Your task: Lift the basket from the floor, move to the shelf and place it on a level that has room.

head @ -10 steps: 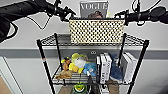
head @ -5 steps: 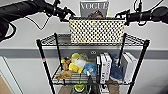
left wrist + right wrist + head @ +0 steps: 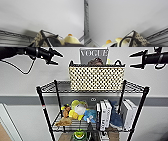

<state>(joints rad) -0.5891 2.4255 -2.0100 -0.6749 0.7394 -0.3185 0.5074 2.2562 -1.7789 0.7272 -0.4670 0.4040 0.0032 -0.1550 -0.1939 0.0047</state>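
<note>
Two arms up high, one on each side of the rack, and neither is touching anything. Biggest thing here is the shelf (image 3: 92, 109), a black wire rack against a pale wall. Its top level (image 3: 53, 87) carries the basket (image 3: 96, 77), cream checkered weave with a dark rim, sitting flat and roughly centred between the posts. A Vogue magazine (image 3: 94, 55) stands upright inside it, and a black loop handle (image 3: 48, 39) fills the foreground of the left wrist view with something pale yellow just behind it.

Next tier down has a pile of plush toys (image 3: 76, 112) on the left side and white books (image 3: 104, 114) standing on the right, with something blue slumped between the books.

The left gripper (image 3: 55, 58) hangs in the air up and left of the basket, fingers spread apart, well clear of the rim. The right gripper (image 3: 136, 60) is the same deal on the other side, fingers apart, pointing in toward the basket but not touching it.
</note>
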